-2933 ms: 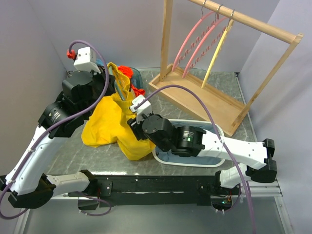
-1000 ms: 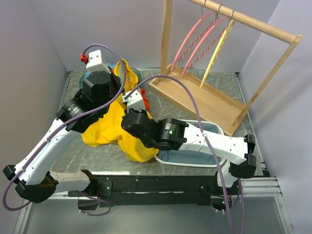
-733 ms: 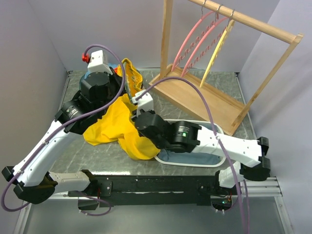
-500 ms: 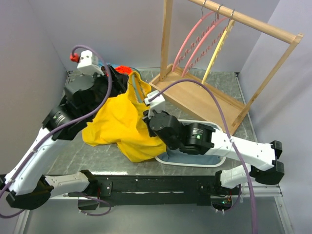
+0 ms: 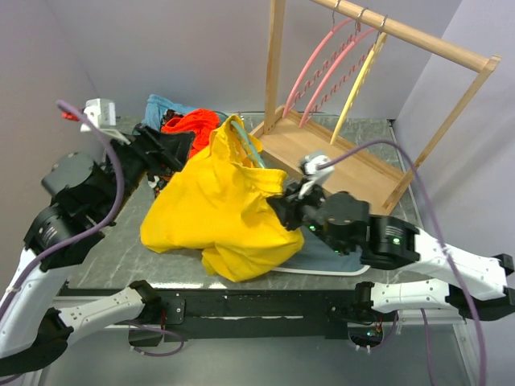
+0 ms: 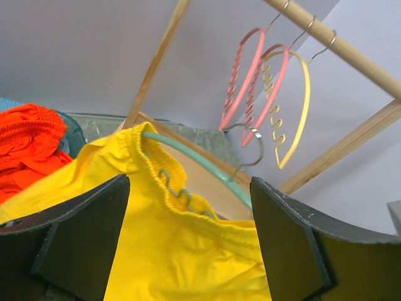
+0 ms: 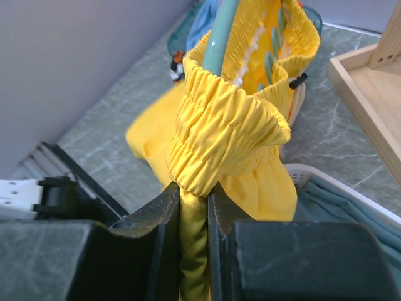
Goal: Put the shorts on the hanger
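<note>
Right wrist view. Nearest: right gripper (image 7: 193, 197), jaws clenched on a bunched fold of the shorts (image 7: 232, 125) just under the elastic waistband. This is judged a hold to keep the garment up on the hanger (image 7: 219, 37), whose teal arm runs inside the waistband. Beyond: marbled table (image 7: 319, 135).

Left wrist view. Left gripper (image 6: 189, 207), jaws released and wide, nothing between them, the waistband just ahead. Only here does the hanger's metal hook show, clear of the fabric. Farther: pink hangers (image 6: 250, 81) and yellow hanger (image 6: 297, 106) on the wooden rack (image 6: 156, 63).

Top external view. It alone shows the shorts draping onto the table, with the orange-red garment (image 5: 191, 125) behind.
</note>
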